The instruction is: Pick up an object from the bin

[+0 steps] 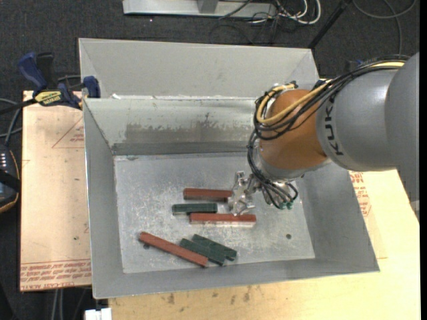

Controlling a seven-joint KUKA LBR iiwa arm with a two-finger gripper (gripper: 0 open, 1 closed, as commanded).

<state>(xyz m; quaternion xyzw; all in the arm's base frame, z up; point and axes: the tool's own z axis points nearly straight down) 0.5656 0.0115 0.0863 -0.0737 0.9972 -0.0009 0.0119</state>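
My gripper (240, 199) is low in the middle of the bin, its metal fingertips down among a cluster of flat bars. Right under the tips lie a reddish-brown bar (207, 194) on the far side and another reddish-brown bar (222, 219) on the near side. A dark green bar (194, 209) lies between those two, just left of the fingertips. I cannot make out whether a bar is between the fingers.
Nearer the front of the bin lie a long reddish-brown bar (172, 249), slanted, and a pair of dark green bars (208, 249) beside it. The orange wrist cover and cables hang over the bin's right half.
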